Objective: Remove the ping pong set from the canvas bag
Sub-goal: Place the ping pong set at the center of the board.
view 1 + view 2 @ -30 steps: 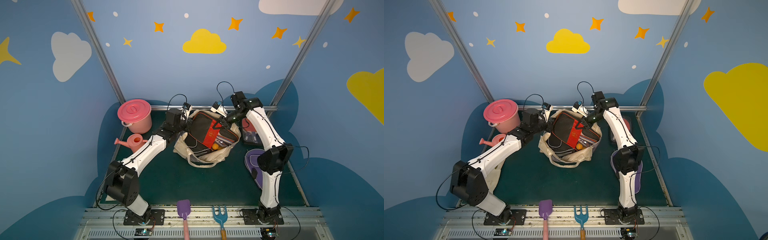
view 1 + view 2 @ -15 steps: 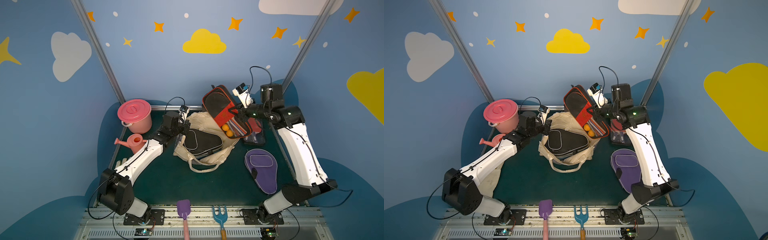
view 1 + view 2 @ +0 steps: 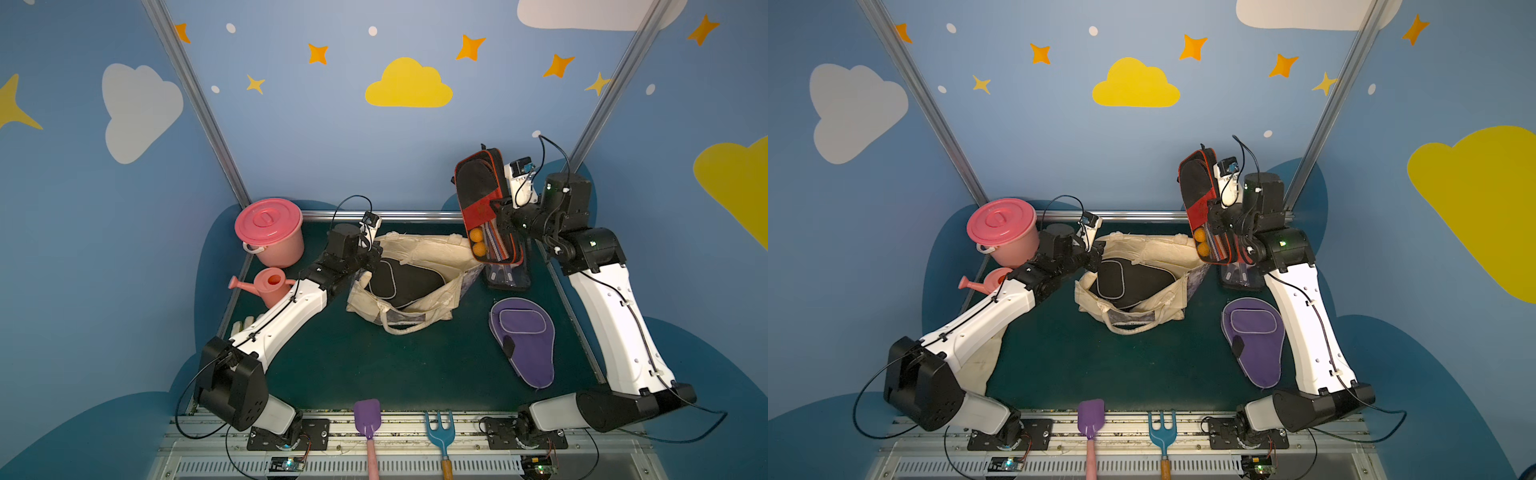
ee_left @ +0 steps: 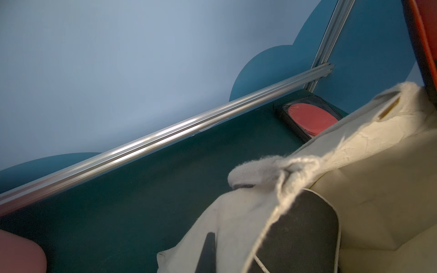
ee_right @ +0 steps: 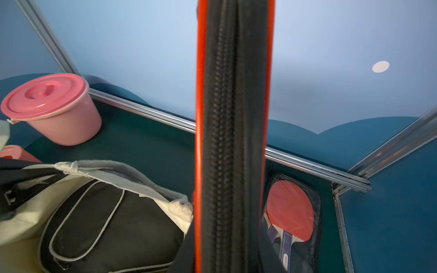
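Observation:
The cream canvas bag (image 3: 419, 257) (image 3: 1144, 253) lies open mid-table with a black paddle case (image 3: 399, 278) (image 5: 106, 224) inside it. My left gripper (image 3: 371, 253) (image 3: 1096, 254) is shut on the bag's rim; one dark finger (image 4: 208, 253) lies against the cloth (image 4: 236, 212). My right gripper (image 3: 500, 218) (image 3: 1216, 220) is shut on a red-edged black pack with orange balls (image 3: 482, 199) (image 3: 1200, 199), held upright in the air right of the bag; its zipped edge (image 5: 231, 141) faces the wrist camera. A purple case (image 3: 523, 340) and a flat pack with a red paddle (image 5: 293, 212) (image 4: 309, 118) lie on the table.
A pink lidded bucket (image 3: 270, 232) and pink watering can (image 3: 270, 284) stand at the back left. A purple shovel (image 3: 367, 415) and blue rake (image 3: 439, 428) lie at the front edge. A metal rail (image 3: 395, 215) runs along the back.
My right arm has lifted the red-edged pack out of the bag, up and to the right, and turned it upright. The left gripper has kept its hold on the bag's rim.

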